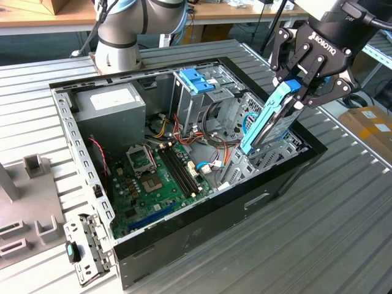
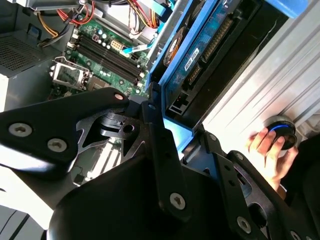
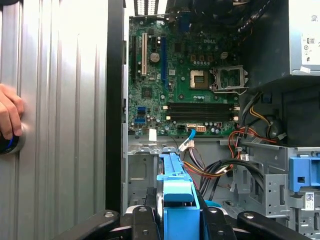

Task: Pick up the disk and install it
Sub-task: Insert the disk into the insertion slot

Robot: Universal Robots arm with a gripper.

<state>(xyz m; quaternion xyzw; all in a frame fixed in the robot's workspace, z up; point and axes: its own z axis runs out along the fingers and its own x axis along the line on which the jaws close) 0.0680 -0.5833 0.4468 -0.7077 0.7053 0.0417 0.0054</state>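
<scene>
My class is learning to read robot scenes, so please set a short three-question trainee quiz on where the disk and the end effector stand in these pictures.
1. True or false: in the exterior view the disk is held tilted, not lying flat.
2. The end effector is: A open; B shut on the disk; C shut on nothing.
3. Toward which side of the computer case, in the exterior view, is the disk?
Key: 1 true; 2 B; 3 the exterior view's right.
</scene>
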